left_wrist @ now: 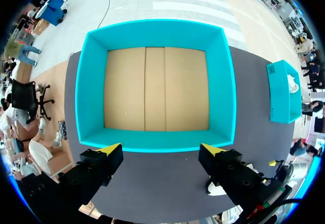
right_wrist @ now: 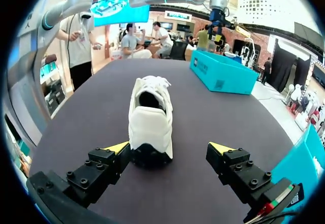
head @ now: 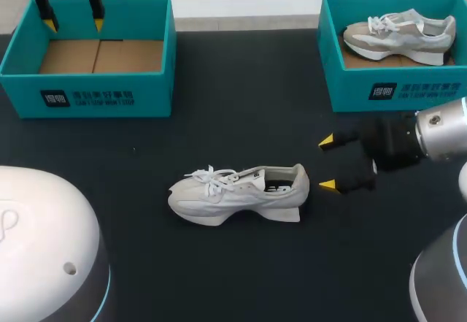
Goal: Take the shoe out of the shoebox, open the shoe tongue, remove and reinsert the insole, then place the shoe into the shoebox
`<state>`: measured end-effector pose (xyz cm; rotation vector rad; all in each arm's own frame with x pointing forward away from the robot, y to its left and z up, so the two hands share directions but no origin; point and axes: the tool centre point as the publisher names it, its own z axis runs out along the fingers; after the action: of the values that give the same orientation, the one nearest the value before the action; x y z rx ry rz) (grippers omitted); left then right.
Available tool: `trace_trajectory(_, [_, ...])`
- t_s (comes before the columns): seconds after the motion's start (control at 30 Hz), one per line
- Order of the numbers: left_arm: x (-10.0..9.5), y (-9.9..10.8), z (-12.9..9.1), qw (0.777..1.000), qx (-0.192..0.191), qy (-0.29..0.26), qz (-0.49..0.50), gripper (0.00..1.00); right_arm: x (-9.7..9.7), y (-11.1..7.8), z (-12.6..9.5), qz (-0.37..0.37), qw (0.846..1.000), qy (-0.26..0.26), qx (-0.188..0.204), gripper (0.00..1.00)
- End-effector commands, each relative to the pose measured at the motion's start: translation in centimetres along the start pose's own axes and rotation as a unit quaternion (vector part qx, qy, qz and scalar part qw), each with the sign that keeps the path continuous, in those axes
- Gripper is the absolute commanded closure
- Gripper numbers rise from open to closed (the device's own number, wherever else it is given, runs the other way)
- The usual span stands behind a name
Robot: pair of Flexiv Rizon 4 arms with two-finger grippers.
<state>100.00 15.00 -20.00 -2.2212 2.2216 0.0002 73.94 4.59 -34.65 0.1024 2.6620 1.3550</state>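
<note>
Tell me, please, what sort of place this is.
Probably a robot test bench for shoe packing: a dark table with an empty shoebox, a second shoebox holding a grey shoe, and a white shoe lying at the open right gripper.

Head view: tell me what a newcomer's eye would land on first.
A white shoe stands alone on the dark table, its heel toward the open right tool just beside it. At the far left, an empty teal shoebox sits with the open left tool above it. A second shoebox at the far right holds another shoe.
</note>
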Motion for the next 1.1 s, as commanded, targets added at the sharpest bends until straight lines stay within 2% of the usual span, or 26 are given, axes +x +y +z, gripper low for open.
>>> trace_trajectory(0.03, [0.0, 0.0, 0.0, 1.0, 0.0, 0.0, 0.0, 0.0, 0.5, -0.2, 0.3, 0.002, 1.0, -0.006, 0.002, 0.0])
trace_trajectory(0.2, [0.0, 0.0, 0.0, 1.0, 0.0, 0.0, 0.0, 0.0, 0.5, -0.7, 0.8, 0.005, 1.0, -0.013, -0.004, 0.0])
trace_trajectory(0.37, [0.0, 0.0, 0.0, 1.0, 0.0, 0.0, 0.0, 0.0, 1.6, -1.7, 1.3, 0.006, 1.0, -0.013, -0.003, 0.0])
trace_trajectory(0.6, [0.0, 0.0, 0.0, 1.0, 0.0, 0.0, 0.0, 0.0, 3.1, -2.1, 2.5, 0.018, 1.0, -0.01, 0.003, 0.0])
trace_trajectory(0.8, [0.0, 0.0, 0.0, 1.0, 0.0, 0.0, 0.0, 0.0, 4.1, -1.9, 4.0, 0.037, 0.999, -0.009, 0.0, 0.0])
trace_trajectory(1.1, [0.0, 0.0, 0.0, 1.0, 0.0, 0.0, 0.0, 0.0, 4.1, -1.3, 5.6, 0.059, 0.998, -0.02, -0.006, 0.0])
